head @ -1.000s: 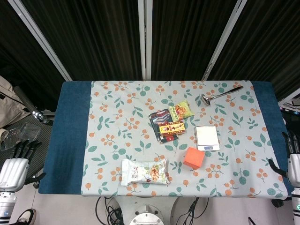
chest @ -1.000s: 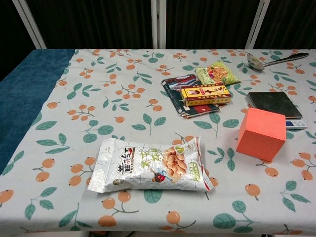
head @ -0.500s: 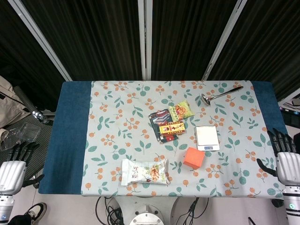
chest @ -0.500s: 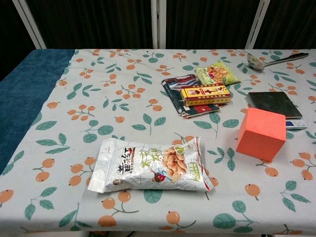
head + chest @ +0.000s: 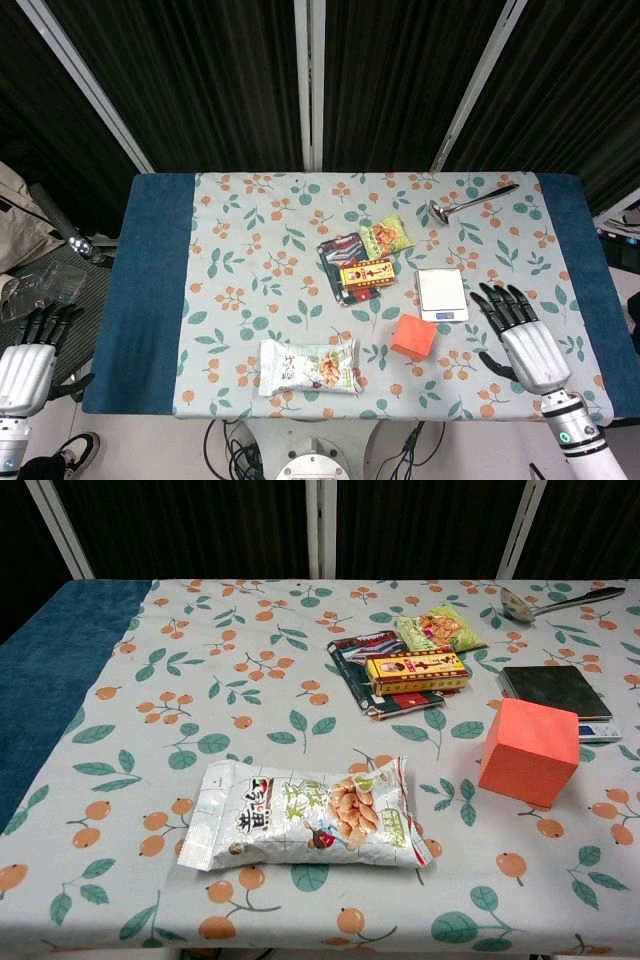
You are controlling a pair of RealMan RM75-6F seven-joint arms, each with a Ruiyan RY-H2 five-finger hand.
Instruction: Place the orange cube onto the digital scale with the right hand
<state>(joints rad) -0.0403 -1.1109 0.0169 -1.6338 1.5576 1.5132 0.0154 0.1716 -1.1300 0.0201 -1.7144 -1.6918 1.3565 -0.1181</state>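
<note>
Since the earlier frame, right hand has advanced over the worktop, fingers spread, empty, right of orange cube; approach step, grasp next, then digital scale.

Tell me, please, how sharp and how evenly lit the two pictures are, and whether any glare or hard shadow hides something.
Head view: sharp and evenly lit; the cube, scale and right hand show clearly, and the backdrop is dark. Chest view: also sharp; the cube casts only a soft shadow, the snack bag has mild sheen, and nothing is hidden by glare.
</note>
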